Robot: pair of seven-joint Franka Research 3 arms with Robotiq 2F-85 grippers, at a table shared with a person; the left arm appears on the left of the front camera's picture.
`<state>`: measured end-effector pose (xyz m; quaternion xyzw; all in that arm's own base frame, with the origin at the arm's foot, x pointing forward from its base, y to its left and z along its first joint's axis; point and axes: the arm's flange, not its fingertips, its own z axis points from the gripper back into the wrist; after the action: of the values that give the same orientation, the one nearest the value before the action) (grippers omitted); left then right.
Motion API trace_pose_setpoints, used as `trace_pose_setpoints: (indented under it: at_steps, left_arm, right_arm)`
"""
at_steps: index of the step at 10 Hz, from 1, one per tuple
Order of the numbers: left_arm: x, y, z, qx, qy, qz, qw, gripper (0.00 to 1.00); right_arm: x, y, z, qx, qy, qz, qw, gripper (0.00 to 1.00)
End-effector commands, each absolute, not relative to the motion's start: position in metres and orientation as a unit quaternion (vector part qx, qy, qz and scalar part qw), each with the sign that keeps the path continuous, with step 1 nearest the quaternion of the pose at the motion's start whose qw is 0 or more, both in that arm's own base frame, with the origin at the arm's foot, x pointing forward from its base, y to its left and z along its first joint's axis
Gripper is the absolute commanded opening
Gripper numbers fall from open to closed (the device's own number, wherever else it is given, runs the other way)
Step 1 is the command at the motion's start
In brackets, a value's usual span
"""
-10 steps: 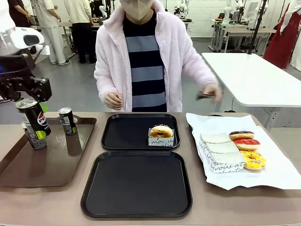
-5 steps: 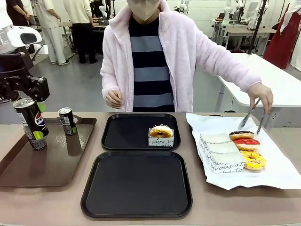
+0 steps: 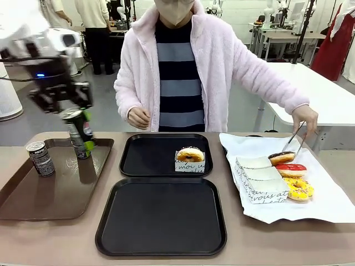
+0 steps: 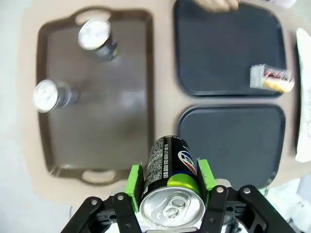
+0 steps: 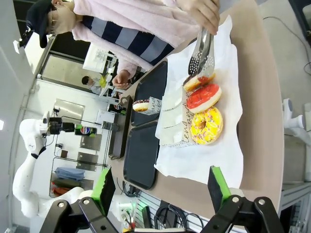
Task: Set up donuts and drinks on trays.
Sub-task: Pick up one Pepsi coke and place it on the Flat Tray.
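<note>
My left gripper [image 3: 74, 117] is shut on a dark drink can [image 3: 78, 133], held tilted in the air above the brown tray's [image 3: 33, 194] far right corner. In the left wrist view the can [image 4: 170, 162] sits between the green pads [image 4: 135, 182]. Two more cans [image 4: 95, 36] [image 4: 51, 94] stand on the brown tray. One sleeved glazed donut [image 3: 189, 155] sits on the far black tray [image 3: 144, 158]; the near black tray [image 3: 161, 219] is bare. The person's tongs [image 3: 295, 138] pinch a chocolate donut [image 3: 283, 158] on the white paper. My right gripper [image 5: 160, 189] hangs open past the table's right end.
A red donut [image 3: 290, 169], a yellow donut [image 3: 298, 188] and a stack of white paper sleeves [image 3: 258, 180] lie on the white paper sheet [image 3: 333, 205] at the right. The person stands at the far edge, one hand [image 3: 137, 117] near the far tray.
My left arm has carried the can right. The person's tongs have come down onto the chocolate donut.
</note>
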<state>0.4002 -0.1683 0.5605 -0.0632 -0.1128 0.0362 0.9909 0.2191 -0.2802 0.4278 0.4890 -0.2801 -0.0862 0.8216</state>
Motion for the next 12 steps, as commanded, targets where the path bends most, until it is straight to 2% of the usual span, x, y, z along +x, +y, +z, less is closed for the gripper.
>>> trace_pose_setpoints:
  at_steps: [1,5,6,7,8,9,10,12]
  left_arm:
    - [0.426,-0.219,0.559,-0.051,-0.144,0.046,0.987,0.56]
    - [0.461,-0.302,0.525,-0.015,-0.158,0.027,0.987,0.56]
    - [0.454,-0.306,0.515,0.000,-0.144,0.022,0.989,0.56]
    - [0.440,-0.294,0.516,0.044,-0.097,0.000,0.994,0.56]
    - [0.416,-0.269,0.525,0.041,-0.073,-0.030,0.996,0.56]
    - [0.377,-0.231,0.524,0.022,-0.070,-0.044,0.996,0.56]
    - [0.360,-0.208,0.523,0.013,-0.064,-0.050,0.997,0.56]
    - [0.355,-0.196,0.522,0.012,-0.060,-0.054,0.997,0.56]
  right_arm:
    - [0.220,-0.282,0.429,0.494,-0.292,-0.080,0.815,1.00]
    - [0.220,-0.282,0.429,0.494,-0.292,-0.080,0.815,1.00]
    - [0.220,-0.282,0.429,0.494,-0.292,-0.080,0.815,1.00]
    - [0.220,-0.282,0.429,0.494,-0.292,-0.080,0.815,1.00]
    - [0.220,-0.282,0.429,0.494,-0.292,-0.080,0.815,1.00]
    - [0.220,-0.282,0.429,0.494,-0.292,-0.080,0.815,1.00]
    - [0.220,-0.282,0.429,0.494,-0.292,-0.080,0.815,1.00]
    - [0.220,-0.282,0.429,0.494,-0.292,-0.080,0.815,1.00]
